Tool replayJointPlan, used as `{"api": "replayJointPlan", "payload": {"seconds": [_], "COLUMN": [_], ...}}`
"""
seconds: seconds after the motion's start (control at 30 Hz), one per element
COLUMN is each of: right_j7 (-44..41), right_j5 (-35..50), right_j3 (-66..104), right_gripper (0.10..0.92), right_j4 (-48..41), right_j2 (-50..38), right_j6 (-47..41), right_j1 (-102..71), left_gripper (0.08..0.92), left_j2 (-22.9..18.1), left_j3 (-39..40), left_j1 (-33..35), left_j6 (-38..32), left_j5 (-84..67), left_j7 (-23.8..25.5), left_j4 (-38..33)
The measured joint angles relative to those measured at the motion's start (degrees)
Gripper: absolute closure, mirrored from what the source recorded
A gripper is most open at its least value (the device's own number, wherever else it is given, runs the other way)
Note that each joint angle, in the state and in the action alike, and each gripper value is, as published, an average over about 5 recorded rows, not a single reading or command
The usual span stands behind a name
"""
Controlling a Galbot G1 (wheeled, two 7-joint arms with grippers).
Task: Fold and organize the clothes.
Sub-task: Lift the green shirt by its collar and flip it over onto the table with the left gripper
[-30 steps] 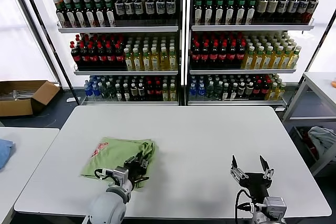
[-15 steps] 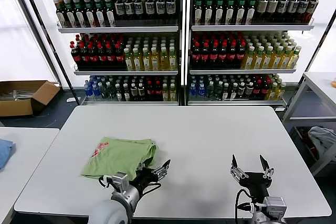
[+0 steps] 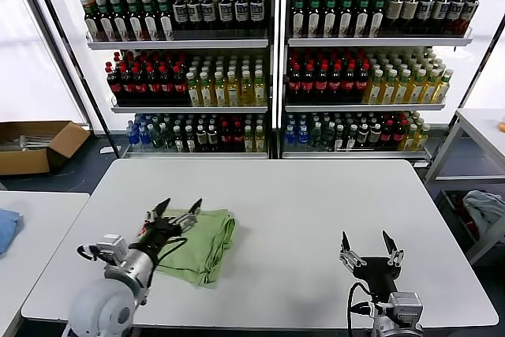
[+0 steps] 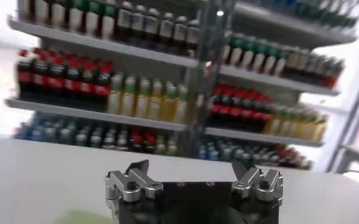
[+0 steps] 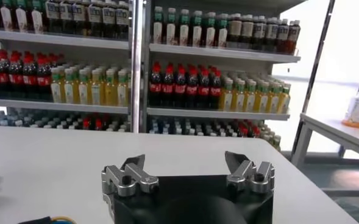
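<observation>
One shirt (image 3: 197,234), light green and already folded to a compact pad, is seen on the left half of the table (image 3: 300,203), w/ its rounded fold edge turned toward the table's middle. No hold is kept on it: the left gripper (image 3: 177,208) is poised high above the pad's left part, fingers spread, nothing between them. A sec. ago the same gripper was down on the cloth at the near right corner, then clear of it at the near edge half a sec. later; now it has been swung across to the left side and lifted. The red print seen earlier on the pad's left part is now covered by the arm. Judged from this, the last fold has been released and the pad left flat; what remains is prob. a tidy-up or a move to a final spot.

The right gripper (image 3: 368,252) is parked in the air near the table's front right, fingers wide apart, well apart from the shirt, barely shifted over the sec.

Bare tabletop is left between pad and right gripper, and behind toward the bottle shelves (image 3: 272,61). The pad lies near the front-left edge, so less margin is offered there. A blue cloth (image 3: 6,228) rests on the side table (image 3: 39,226) at far left.
</observation>
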Motion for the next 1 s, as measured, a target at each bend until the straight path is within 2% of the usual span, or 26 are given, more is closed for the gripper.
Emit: {"api": "replayJointPlan", "payload": {"seconds": [0.67,1.0], "right_j7": [-0.32,-0.82], "right_j5": [-0.82,-0.88], "right_j3": [-1.56,-1.71], "right_gripper": [0.203,0.203], "right_j4": [0.59,-0.38], "right_j2": [0.81,0.94], "right_j6": [-1.37,-0.85], "right_j1": [1.29,0.94], "left_gripper": [0.177,0.177], "left_j2": [2.31,3.33], "left_j3": [-2.53,-2.76], "left_j1": [-2.78,-3.80], "left_j6": [-3.54,-3.67], "left_j5": [6.80,6.69], "left_j7": [4.53,5.81], "left_j4": [15.26,20.21]}}
